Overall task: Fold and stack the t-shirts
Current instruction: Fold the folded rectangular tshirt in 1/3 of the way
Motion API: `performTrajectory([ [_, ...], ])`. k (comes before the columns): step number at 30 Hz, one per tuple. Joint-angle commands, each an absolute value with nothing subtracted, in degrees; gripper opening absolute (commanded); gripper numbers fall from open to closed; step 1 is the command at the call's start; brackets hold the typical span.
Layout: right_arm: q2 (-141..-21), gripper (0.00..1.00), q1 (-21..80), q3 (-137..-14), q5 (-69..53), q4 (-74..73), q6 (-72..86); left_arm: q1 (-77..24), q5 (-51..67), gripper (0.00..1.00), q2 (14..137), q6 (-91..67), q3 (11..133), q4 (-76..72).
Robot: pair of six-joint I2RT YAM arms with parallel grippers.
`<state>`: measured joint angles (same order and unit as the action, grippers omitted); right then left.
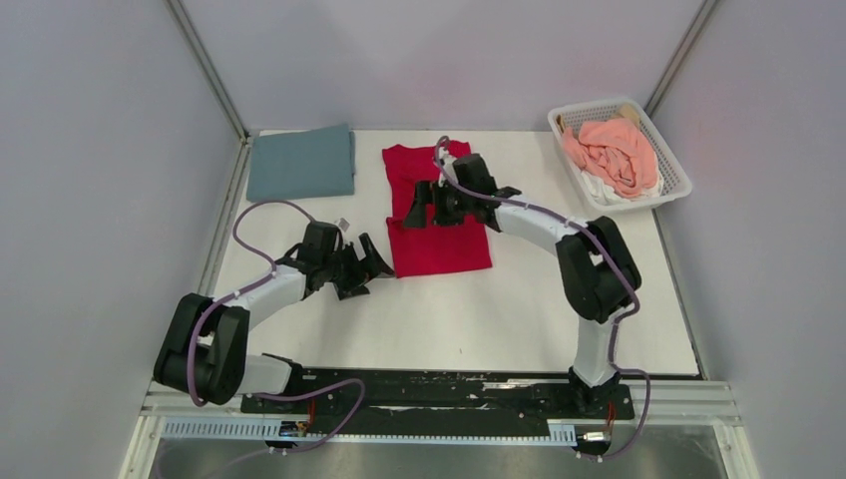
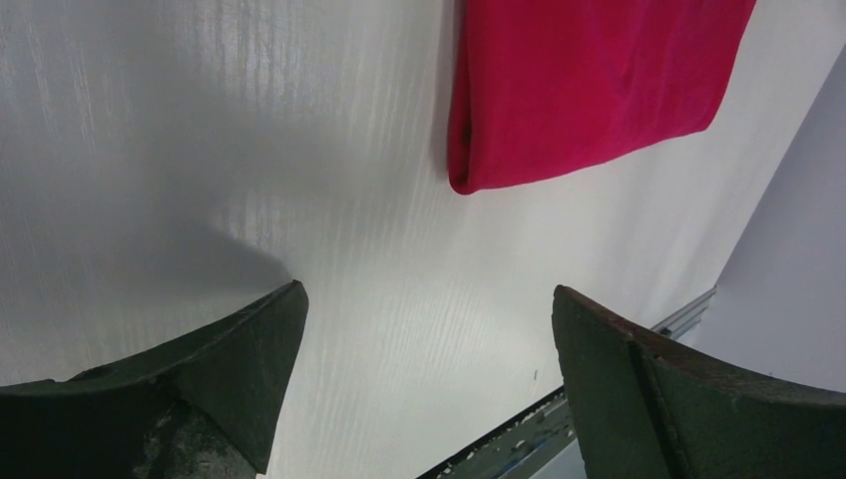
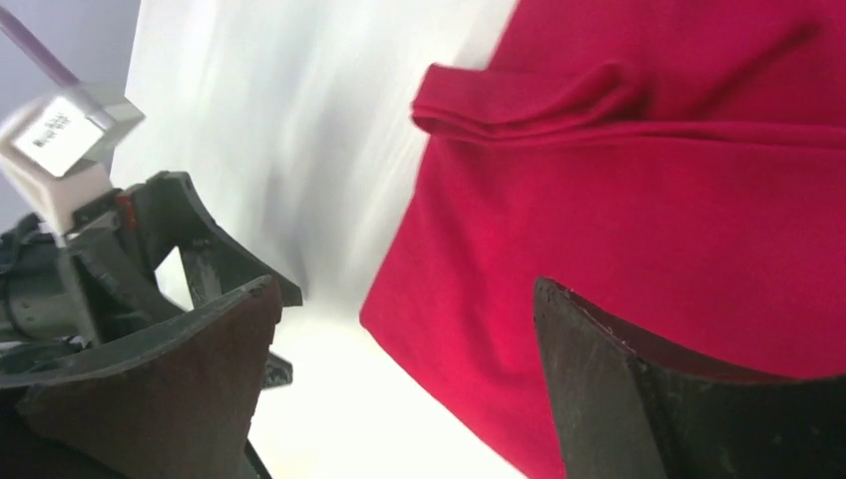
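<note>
A bright red t-shirt (image 1: 439,239) lies partly folded on the white table at centre; it also shows in the left wrist view (image 2: 589,80) and the right wrist view (image 3: 648,190). A folded grey-blue t-shirt (image 1: 301,163) lies at the back left. Salmon-pink (image 1: 617,152) and white t-shirts are bunched in the basket. My left gripper (image 1: 367,267) is open and empty, just left of the red shirt's near corner. My right gripper (image 1: 427,205) is open and empty, low over the red shirt's left edge, with the left gripper (image 3: 150,249) seen beyond it.
A white plastic lattice basket (image 1: 674,172) stands at the back right corner. Grey walls close in the table on three sides. The metal rail (image 1: 439,394) with both arm bases runs along the near edge.
</note>
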<state>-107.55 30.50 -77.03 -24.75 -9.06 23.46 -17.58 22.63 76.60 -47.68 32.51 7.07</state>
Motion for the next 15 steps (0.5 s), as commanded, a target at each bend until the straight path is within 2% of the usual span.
performTrajectory([
  [1, -116.9, 0.95, 33.2, -84.3, -31.2, -6.7, 24.9, -17.8, 22.9, 1.00, 74.2, -47.9, 31.5, 6.1],
  [5, -124.2, 0.95, 33.5, -93.1, -31.6, -6.6, 26.0, -17.8, 21.9, 1.00, 71.8, -48.4, 29.8, 6.5],
  [12, -134.2, 0.95, 32.9, -108.8, -17.8, -4.0, 29.4, -17.8, 22.0, 1.00, 70.8, -49.0, 29.0, 6.5],
  [15, -134.8, 0.95, 32.1, -111.2, -13.3, -4.2, 28.7, -17.8, 21.8, 1.00, 70.8, -49.1, 29.1, 6.2],
])
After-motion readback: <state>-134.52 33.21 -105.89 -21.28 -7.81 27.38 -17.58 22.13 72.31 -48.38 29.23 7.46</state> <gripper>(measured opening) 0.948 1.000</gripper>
